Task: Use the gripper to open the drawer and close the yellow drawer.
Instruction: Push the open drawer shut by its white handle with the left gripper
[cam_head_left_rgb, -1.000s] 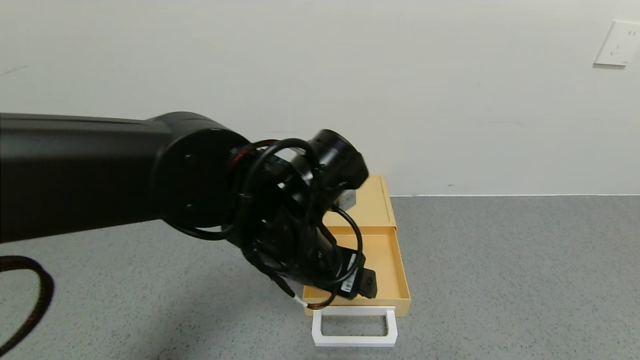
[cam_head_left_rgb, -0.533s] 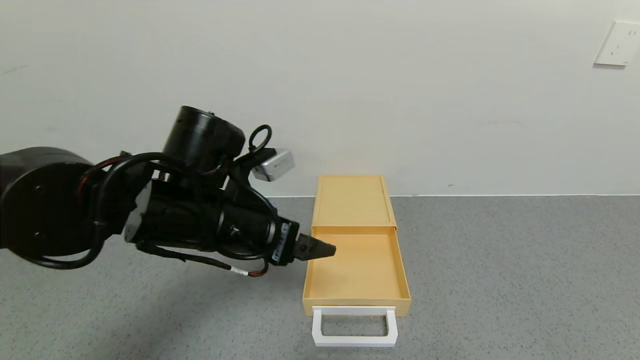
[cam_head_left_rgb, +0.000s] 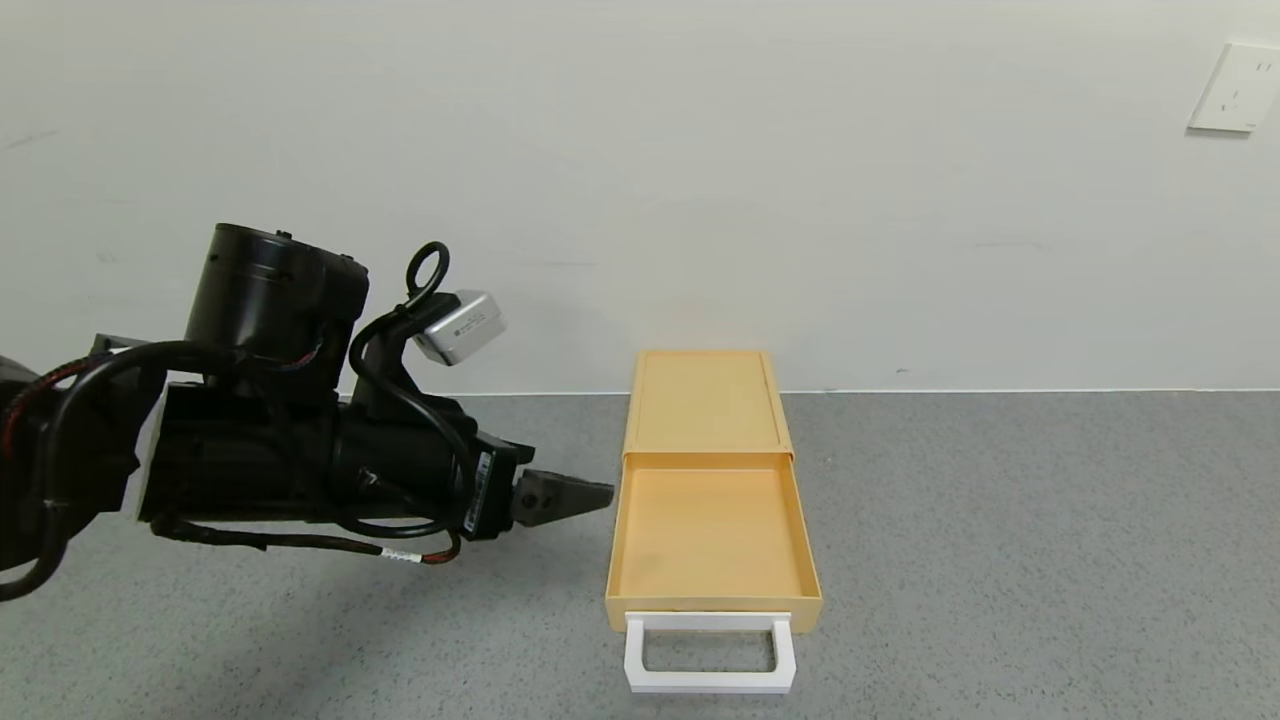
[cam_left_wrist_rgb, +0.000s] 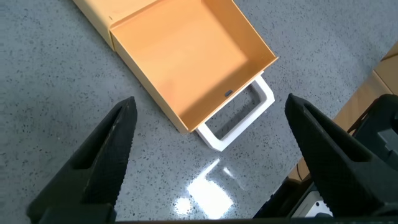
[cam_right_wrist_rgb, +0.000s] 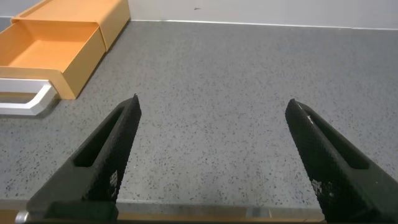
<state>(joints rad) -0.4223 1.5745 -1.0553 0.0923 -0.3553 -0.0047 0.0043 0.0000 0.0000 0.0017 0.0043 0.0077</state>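
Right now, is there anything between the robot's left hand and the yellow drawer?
No. In the head view, only bare grey floor lies between the left hand and the open drawer.

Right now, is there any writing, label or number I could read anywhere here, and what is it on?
None can be read.
White label on the left gripper: print too small to read.
Silver camera block above that gripper: dark marking, too blurred.
Yellow drawer, pulled out, and its white handle: no text.
Wall plate: no text visible.
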